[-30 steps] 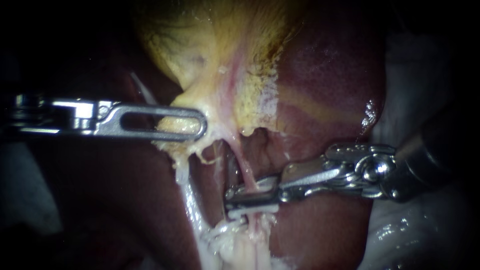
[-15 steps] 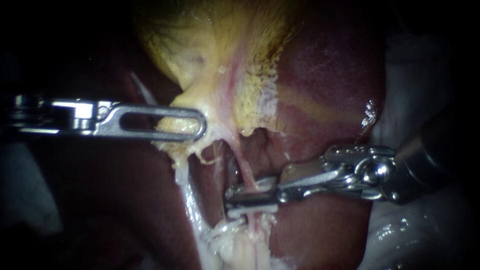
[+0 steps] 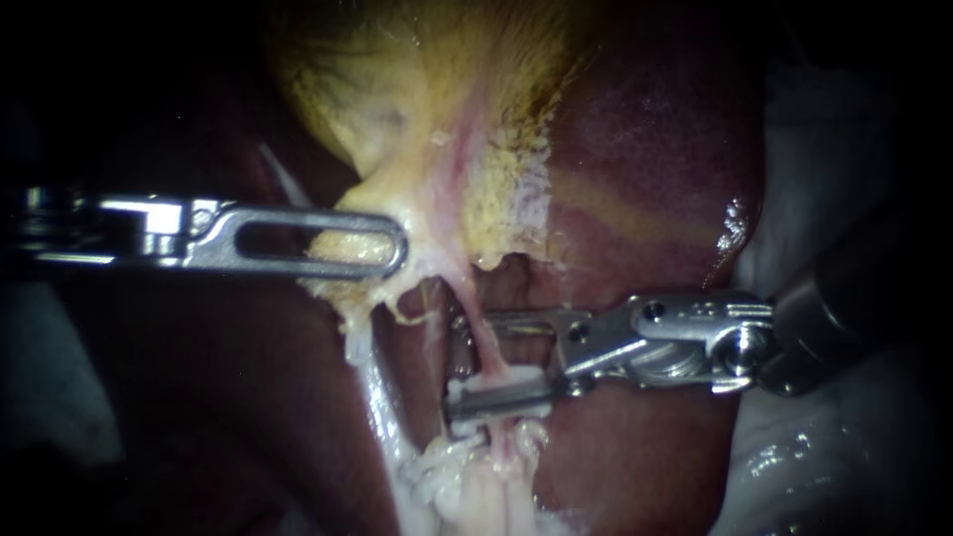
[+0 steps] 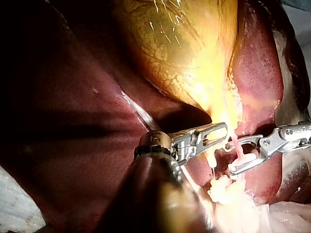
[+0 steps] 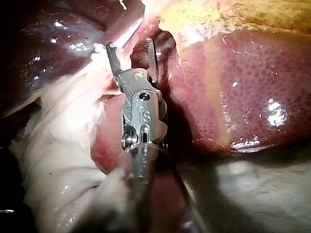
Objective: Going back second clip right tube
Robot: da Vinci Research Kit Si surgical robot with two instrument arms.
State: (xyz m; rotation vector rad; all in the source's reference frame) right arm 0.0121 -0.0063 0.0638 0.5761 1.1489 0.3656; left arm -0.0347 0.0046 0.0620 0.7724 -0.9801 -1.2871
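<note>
Liver [image 3: 645,149]: the dark red bed under everything. It lies flat, so we have a firm background to work against.

Gallbladder [image 3: 397,89]: the yellow sac above the field. Its narrow lower end is drawn toward our left, which we judge puts the strands below it on stretch and spreads them apart.

Left instrument [image 3: 392,243]: the shaft comes in level from the left. The windowed jaws are clamped on the gallbladder's lower end, and yellow tissue shows through the slot. We take this to be the traction hold.

Right instrument [image 3: 462,359]: it enters from the right with its wrist bent toward the centre. The jaws are spread wide, the upper one above and the lower one below, and they grip nothing.

Right tube [image 3: 491,347]: the thin pink strand running down from the gallbladder's neck. It passes between the right instrument's spread jaws into pale fatty tissue [image 3: 467,486].

Clip [image 3: 501,380]: a small white bar across the right tube, lying against the lower jaw. By our reading it is seated, so the move ahead is to draw the right instrument straight back without snagging the tube.
</note>
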